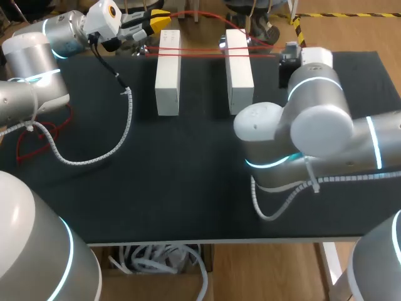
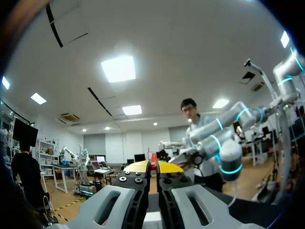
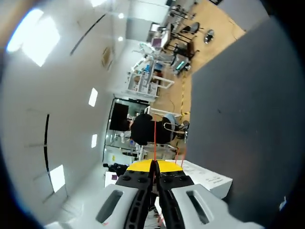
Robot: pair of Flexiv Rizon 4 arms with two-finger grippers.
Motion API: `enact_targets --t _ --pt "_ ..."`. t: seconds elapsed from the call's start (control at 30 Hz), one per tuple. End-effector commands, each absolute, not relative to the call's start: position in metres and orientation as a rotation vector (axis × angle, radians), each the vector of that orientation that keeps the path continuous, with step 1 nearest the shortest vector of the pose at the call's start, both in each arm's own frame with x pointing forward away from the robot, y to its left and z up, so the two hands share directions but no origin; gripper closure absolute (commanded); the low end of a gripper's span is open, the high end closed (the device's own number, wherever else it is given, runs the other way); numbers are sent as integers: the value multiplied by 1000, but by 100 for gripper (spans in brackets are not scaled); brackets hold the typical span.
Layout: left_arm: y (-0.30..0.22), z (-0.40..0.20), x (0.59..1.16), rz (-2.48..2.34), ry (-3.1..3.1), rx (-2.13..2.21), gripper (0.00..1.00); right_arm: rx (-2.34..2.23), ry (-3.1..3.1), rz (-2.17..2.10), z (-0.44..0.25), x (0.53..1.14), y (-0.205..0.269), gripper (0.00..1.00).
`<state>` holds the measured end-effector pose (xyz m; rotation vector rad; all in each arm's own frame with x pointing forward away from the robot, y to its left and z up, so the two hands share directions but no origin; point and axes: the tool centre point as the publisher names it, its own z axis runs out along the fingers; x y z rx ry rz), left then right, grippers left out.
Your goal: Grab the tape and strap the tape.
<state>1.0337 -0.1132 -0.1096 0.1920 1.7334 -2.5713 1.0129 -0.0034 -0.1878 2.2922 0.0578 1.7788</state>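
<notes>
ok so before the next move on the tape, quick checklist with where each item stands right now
1. Left gripper has hold of the red tape: ok, its yellow tips are closed with red showing between them.
2. Right gripper has hold of the tape: ok, a red strand runs out from between its closed tips.
3. Tape spans both blocks: ok, red strands cross the far ends of the left white block and the right white block.
4. Blocks standing apart, side by side: ok.
5. Tape pulled tight on the blocks: cannot tell.
6. White cable of the left arm clear of the blocks: ok.
</notes>
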Motion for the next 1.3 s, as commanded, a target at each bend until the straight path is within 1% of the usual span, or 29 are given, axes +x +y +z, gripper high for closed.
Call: enact_targets --t 0.03,0.47,0.53,0.67,0.8,0.9,1.07,1.3 --pt "-113 -111 1035 -2574 1732 196 100 2214 224 1781 -187 1012 -11 100" --pt "-113 -111 1035 -2574 1732 196 100 2214 224 1781 -187 1012 -11 100" --pt "-111 -106 1035 -2465 1975 78 100 2214 224 1781 -187 1012 -11 100" --pt "-115 -97 1037 -2105 2536 -162 100 2214 224 1781 -187 1012 -11 100" --pt "-123 -91 1032 -1541 2952 -392 100 2214 224 1781 -187 1012 -11 100" --pt "-132 -91 1025 -1117 3080 -534 100 2214 224 1781 -187 1012 -11 100" --pt "-147 -104 1017 -575 3155 -612 100 2214 224 1781 -187 1012 -11 100" --pt "-160 -105 1010 -49 3097 -681 100 2214 224 1781 -187 1012 -11 100"
